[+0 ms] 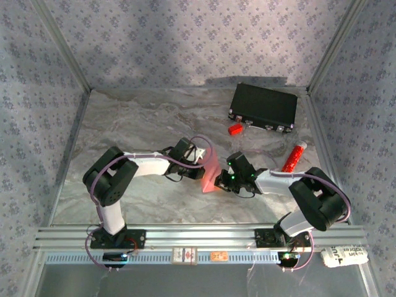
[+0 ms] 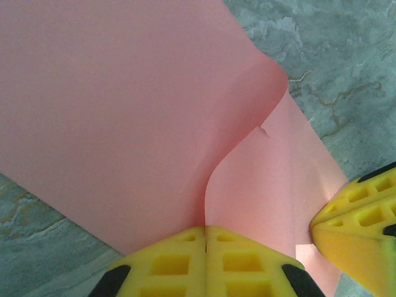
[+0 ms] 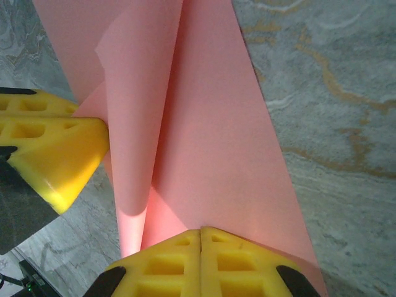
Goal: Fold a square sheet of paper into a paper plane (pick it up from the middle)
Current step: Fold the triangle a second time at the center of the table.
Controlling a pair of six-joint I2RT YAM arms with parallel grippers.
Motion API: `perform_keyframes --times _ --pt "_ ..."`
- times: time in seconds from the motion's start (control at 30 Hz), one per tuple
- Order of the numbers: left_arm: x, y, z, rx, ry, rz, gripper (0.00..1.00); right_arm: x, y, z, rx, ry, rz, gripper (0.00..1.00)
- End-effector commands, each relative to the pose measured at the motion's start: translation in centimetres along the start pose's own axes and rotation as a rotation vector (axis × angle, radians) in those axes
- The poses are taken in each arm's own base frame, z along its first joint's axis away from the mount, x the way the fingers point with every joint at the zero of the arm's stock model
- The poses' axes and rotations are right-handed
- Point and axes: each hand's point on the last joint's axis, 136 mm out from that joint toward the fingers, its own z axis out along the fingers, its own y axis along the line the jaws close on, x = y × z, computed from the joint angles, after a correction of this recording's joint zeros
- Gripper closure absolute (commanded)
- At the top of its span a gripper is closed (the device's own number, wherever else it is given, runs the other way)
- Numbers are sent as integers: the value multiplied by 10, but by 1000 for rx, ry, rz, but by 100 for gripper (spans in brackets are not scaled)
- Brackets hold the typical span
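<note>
Currently: square sheet of paper point(image 1: 210, 176), salmon-pink, curled, over marbled table point(image 1: 136, 124); left gripper point(image 2: 205, 230) and right gripper point(image 3: 201, 231) each clenched on its edge.

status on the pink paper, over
Left pincer, right pincer both shut on paper. Paper curled between them. Red block, black case well behind.

A robot test cell in a lab rather than a home: a marble-patterned bench point(image 1: 124, 117) boxed in by floral-print wall panels point(image 1: 185, 37) on metal corner posts point(image 1: 62, 46), with the left arm point(image 1: 114, 179) and right arm point(image 1: 315, 198) bolted to a slotted aluminium rail point(image 1: 204, 235) at its near edge
</note>
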Motion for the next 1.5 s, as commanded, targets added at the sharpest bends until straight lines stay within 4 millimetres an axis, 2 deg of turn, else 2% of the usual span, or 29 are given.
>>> perform_keyframes --times 0.0,0.3,0.47,0.7,1.23,1.33,1.47 --pt "8 4 -3 -18 22 -7 100 11 -31 2 121 42 26 94" --pt "6 4 -4 -17 17 -9 100 11 -31 2 120 40 25 94" --pt "-1 -1 -12 -11 -18 -3 100 10 -30 2 116 39 24 94" --pt "-2 -1 -2 19 1 -10 100 11 -29 2 113 41 23 93" --pt "3 0 5 26 28 -12 100 12 -30 3 112 47 21 93" --pt "6 2 5 20 36 -16 100 8 -23 1 87 36 13 92" --pt "8 4 5 14 42 -22 100 -4 9 -9 -35 -18 -15 91"
